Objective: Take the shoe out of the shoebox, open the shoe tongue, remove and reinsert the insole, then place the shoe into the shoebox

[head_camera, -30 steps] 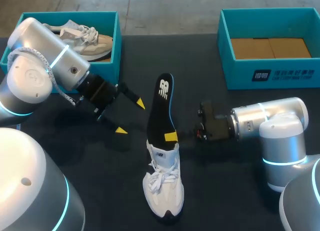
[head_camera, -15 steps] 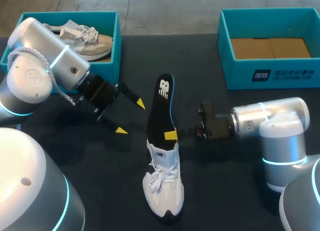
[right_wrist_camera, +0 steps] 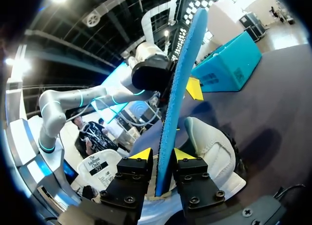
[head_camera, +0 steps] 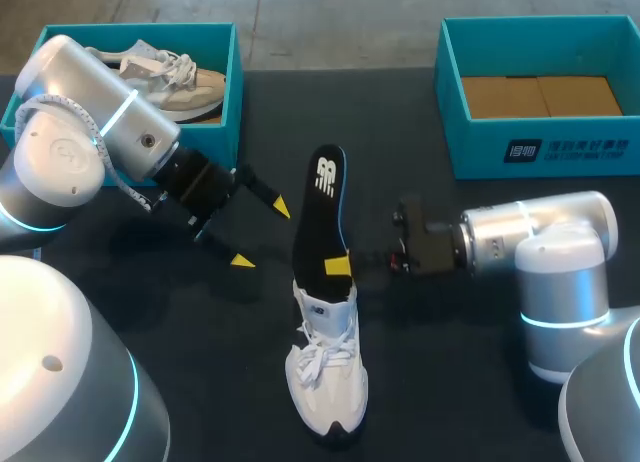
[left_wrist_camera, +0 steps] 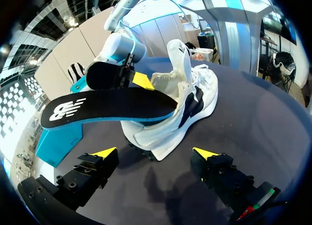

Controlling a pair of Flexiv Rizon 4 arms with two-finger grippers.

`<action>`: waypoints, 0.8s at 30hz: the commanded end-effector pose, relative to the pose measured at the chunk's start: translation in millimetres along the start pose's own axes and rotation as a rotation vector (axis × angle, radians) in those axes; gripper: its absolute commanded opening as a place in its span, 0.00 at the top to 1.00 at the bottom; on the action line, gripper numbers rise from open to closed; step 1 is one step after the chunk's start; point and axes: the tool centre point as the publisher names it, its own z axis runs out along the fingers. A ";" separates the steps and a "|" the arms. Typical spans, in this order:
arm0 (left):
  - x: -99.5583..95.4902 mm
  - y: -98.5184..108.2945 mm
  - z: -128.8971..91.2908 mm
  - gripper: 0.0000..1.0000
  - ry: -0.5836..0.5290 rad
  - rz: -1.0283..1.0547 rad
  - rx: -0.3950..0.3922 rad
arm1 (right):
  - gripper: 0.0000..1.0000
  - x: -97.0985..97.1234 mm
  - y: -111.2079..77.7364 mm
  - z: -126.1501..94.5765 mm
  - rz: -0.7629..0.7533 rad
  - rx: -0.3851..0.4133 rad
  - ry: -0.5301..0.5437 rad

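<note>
Your white shoe sits upright on the counter, abt mid-width and toward the near edge, toe pointing at that edge, laces up. The insole, black on top w/ blue on its other face, has one end down in the shoe's opening. The rest sticks out toward the far edge.

The right arm comes in from the right edge. The right fingers are part open around the insole just above the shoe's collar. In the right wrist view you see it edge-on: the insole stands btw the right fingers, one tip on each side, w/ the white shoe just under them.

The left arm hangs over the left half of the counter. The left fingers are spread wide apart, near the insole's left side but clear of it. In the left wrist view the white shoe and insole lie ahead of the left fingers, not touching them.

The left shoebox is at the far left corner w/ a beige shoe inside. The right shoebox is at the far right corner, cardboard floor showing. The white shoe is outside both.
</note>
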 end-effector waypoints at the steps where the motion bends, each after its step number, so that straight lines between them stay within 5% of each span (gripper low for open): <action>1: -0.2 0.0 0.3 0.00 0.002 0.000 -0.003 | 0.75 -0.3 2.8 4.7 -0.004 0.002 -0.005; 24: -0.2 0.0 0.3 0.00 0.002 0.000 -0.003 | 0.64 -1.5 16.2 17.5 -0.033 0.014 0.007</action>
